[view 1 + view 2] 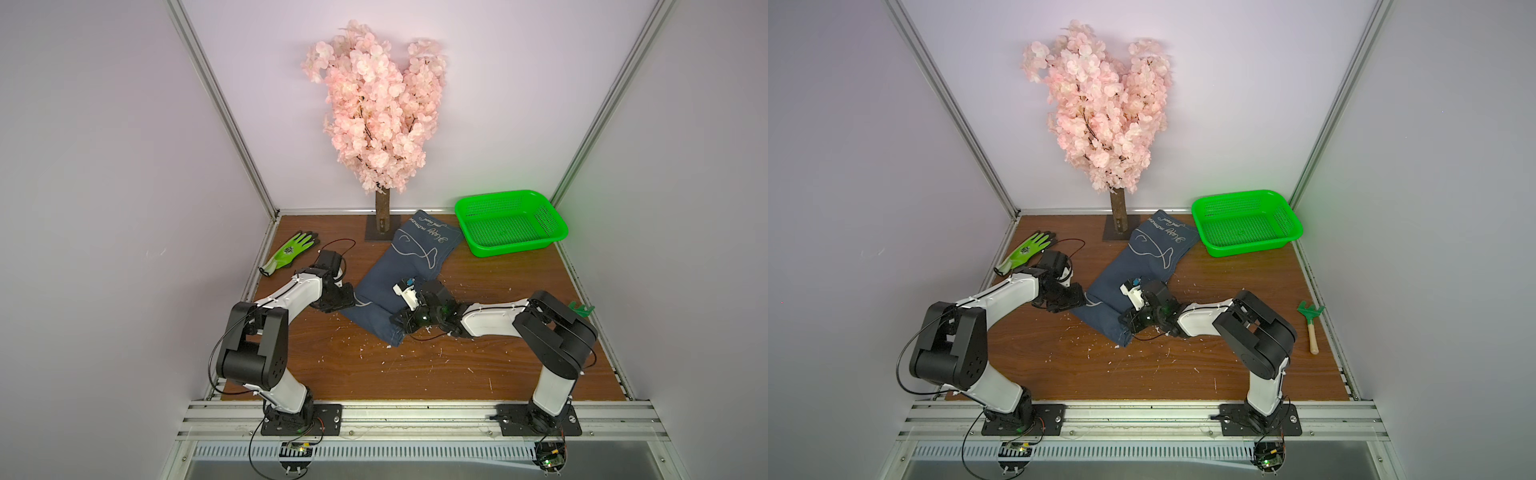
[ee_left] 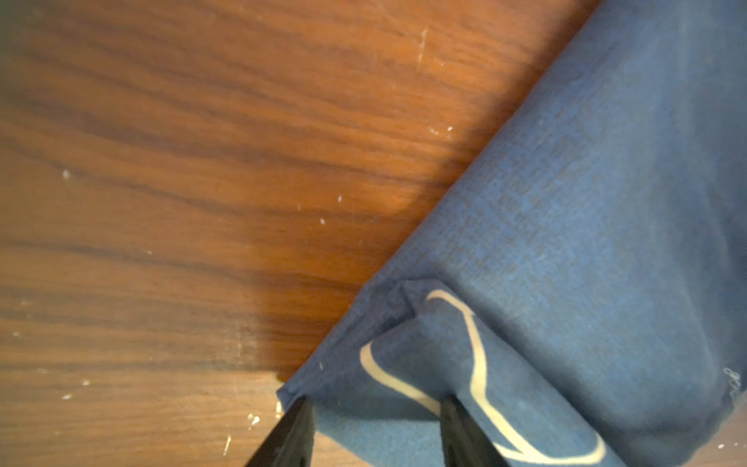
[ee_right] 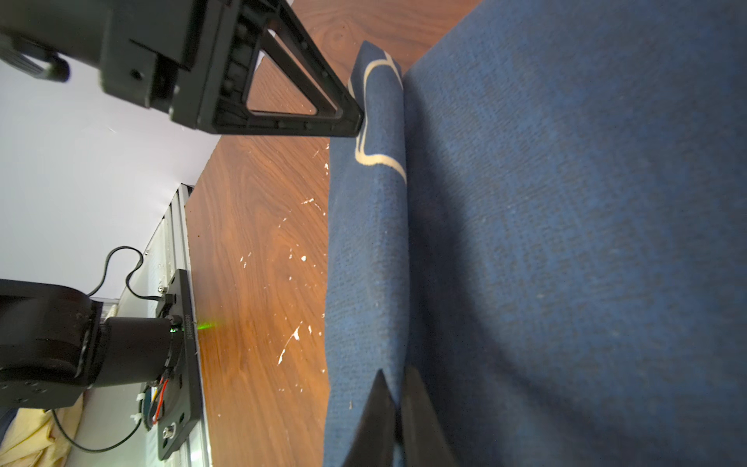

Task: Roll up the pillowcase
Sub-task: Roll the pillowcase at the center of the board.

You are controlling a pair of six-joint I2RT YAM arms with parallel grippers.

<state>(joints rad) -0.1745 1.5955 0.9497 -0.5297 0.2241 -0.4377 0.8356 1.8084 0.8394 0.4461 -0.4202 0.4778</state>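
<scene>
Pillowcase [image 1: 419, 253] lying diagonal, far end toward basket [image 1: 515, 246], right pincer [image 3: 394, 388] clamped on near fold, left pincer [image 2: 376, 408] half-open astride it

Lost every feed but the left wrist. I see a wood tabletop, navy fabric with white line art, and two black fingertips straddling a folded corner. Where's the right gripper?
Observer: The right gripper is shut, pinching the folded-over near strip of the dark navy-blue fabric pillowcase.
Operator: How much is rolled?
Observer: Only that near strip. The far part, with the white fish outline, lies flat and reaches toward the brown trunk of the pink blossom tree.
Operator: Anything beyond the far end?
Observer: A bright green perforated plastic basket sits by the far right corner. I can't tell whether they touch.
</scene>
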